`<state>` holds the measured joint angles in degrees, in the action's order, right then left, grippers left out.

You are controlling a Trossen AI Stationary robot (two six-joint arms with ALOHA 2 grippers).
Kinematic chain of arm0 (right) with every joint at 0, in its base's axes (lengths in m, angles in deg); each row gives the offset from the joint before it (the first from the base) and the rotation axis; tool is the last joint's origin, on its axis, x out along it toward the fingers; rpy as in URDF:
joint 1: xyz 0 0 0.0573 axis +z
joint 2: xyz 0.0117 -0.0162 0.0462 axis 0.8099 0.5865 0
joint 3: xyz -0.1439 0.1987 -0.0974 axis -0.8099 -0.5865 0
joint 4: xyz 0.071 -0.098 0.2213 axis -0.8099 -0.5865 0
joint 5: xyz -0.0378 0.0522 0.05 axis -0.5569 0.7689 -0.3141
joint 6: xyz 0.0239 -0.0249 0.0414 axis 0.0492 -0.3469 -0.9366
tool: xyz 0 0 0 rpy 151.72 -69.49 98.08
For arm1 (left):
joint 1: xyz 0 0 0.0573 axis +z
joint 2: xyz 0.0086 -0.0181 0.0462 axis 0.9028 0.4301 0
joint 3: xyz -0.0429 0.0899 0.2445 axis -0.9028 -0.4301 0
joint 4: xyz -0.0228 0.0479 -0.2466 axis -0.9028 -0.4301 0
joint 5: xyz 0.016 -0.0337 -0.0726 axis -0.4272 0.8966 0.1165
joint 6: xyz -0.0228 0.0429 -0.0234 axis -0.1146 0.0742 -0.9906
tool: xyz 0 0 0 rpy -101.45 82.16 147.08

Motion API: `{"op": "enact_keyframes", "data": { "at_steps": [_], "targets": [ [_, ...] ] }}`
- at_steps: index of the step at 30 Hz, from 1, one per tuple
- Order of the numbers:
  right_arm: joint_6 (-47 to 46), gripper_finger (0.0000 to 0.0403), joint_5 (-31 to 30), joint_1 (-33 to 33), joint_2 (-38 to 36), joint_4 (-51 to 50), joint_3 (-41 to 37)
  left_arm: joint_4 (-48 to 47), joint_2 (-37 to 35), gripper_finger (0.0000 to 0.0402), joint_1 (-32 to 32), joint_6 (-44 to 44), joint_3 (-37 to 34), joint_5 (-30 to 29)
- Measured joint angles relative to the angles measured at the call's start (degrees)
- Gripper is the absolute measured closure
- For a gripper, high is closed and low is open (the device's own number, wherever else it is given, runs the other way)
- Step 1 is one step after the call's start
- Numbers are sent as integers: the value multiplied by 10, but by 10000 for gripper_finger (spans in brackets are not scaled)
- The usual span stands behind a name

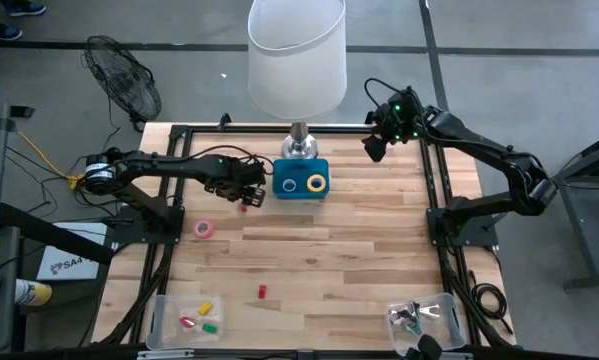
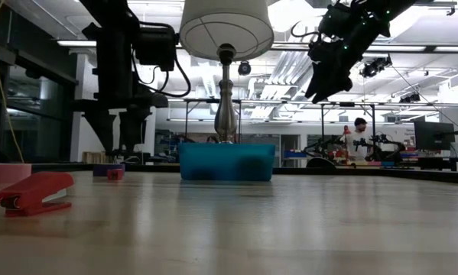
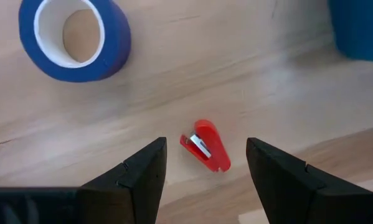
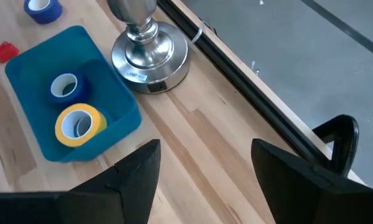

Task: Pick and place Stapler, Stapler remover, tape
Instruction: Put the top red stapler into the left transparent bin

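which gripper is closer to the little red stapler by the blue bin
Left. The left gripper hovers open right over the red stapler, while the right gripper waits far off at the table's back right corner.

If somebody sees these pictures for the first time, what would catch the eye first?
Probably the big white lamp at the table's far edge, standing just behind the blue bin that holds a blue and a yellow tape roll. Next, the left gripper, open, hovering over a small red stapler remover beside that bin.
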<state>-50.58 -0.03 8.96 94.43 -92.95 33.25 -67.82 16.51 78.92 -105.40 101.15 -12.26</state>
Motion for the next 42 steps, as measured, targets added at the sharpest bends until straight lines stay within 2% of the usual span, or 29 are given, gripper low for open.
{"op": "enact_keyframes", "data": {
  "at_steps": [18, 30, 42],
  "targets": [
    [12, 161, 0, 0, 0, 1, 0, -47, 0, 185, -2, -38, 0, -3],
    [14, 161, 0, 0, 0, 1, 0, -57, 0, 108, -2, -36, 0, 10],
    [10, 161, 0, 0, 0, -1, 0, -54, 14, 101, -2, -53, 0, 20]
  ]
}}
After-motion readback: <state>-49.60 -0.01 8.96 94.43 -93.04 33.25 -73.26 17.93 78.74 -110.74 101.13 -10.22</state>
